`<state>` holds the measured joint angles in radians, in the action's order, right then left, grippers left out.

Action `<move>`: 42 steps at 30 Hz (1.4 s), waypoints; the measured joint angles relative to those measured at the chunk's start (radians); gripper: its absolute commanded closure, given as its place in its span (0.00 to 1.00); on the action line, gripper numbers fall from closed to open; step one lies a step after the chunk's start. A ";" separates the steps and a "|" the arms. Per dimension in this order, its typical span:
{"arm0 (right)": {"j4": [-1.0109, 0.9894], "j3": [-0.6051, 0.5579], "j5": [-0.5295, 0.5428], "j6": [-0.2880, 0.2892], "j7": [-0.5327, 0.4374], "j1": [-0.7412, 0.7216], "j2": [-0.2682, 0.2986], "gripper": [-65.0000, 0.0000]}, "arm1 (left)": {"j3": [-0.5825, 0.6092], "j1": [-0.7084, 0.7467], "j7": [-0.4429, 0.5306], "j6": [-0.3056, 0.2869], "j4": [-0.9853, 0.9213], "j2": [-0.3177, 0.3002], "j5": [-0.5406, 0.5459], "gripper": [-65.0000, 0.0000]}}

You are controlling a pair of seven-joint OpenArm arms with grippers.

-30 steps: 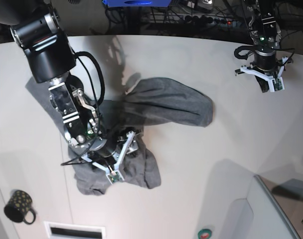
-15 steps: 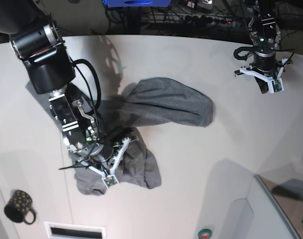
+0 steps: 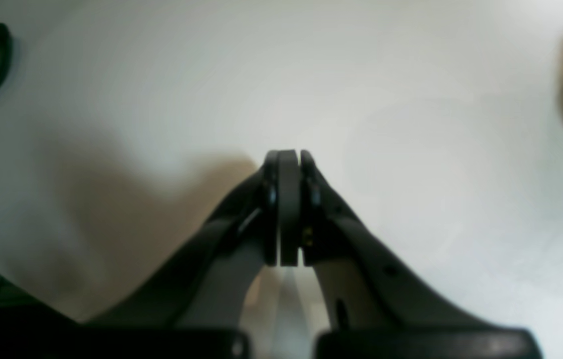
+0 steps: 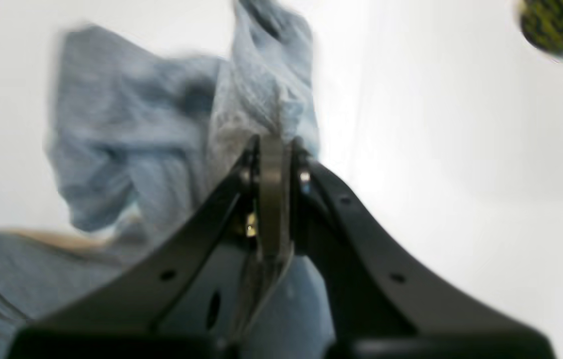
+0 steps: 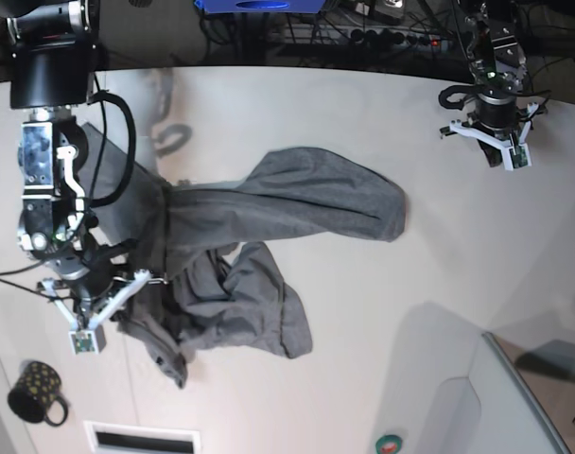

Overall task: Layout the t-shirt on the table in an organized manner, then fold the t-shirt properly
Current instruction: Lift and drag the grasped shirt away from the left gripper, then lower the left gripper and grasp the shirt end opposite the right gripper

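- Your right gripper point(image 4: 272, 149) has its jaws pressed together on a bunched fold of the t-shirt point(image 4: 171, 124); in the right wrist view the grey cloth rises straight out from between the fingertips, though the view is blurred.
- In the base view you see the same right gripper point(image 5: 96, 312) at the left side of the table point(image 5: 297, 104), with the t-shirt point(image 5: 269, 218) drawn towards it in a stretched band.
- Your left gripper point(image 3: 288, 164) has its jaws fully together with nothing between them; only bare white tabletop lies beneath it in the left wrist view.
- In the base view the left gripper point(image 5: 500, 151) hangs over the far right part of the table, well apart from the cloth.
- The t-shirt lies crumpled near the table's middle-left: one broad lobe reaches right, and a rumpled mass sags just beside the right gripper.
- A black dotted mug point(image 5: 37, 392) stands near the table's front left edge, apart from the shirt.
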<state>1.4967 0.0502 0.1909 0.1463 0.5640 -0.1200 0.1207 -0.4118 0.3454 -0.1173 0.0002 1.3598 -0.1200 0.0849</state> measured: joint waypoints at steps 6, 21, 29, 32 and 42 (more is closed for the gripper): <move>0.092 0.180 0.003 0.000 0.007 0.071 0.023 1.00 | 0.064 -0.024 0.001 0.007 0.006 -0.007 -0.001 1.00; 0.094 0.426 0.000 0.101 0.024 0.082 0.016 1.00 | 0.512 -0.090 0.004 0.003 0.027 -0.003 0.003 1.00; 0.094 0.484 0.004 0.112 0.024 0.078 0.012 1.00 | 0.542 -0.218 0.045 -0.003 -0.192 -0.021 0.000 1.00; 0.094 0.511 -0.001 0.112 0.024 0.080 0.034 0.99 | 0.510 -0.256 0.041 -0.004 -0.234 -0.056 0.001 1.00; -0.075 0.554 -0.005 0.108 0.016 0.084 0.026 0.99 | 0.330 -0.314 0.010 0.003 -0.242 -0.095 -0.189 1.00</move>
<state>1.4220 0.6044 0.1856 0.2539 0.5804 -0.0357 0.1463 -0.0822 0.0319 -0.1078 0.0036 1.1179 -0.2153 -0.1040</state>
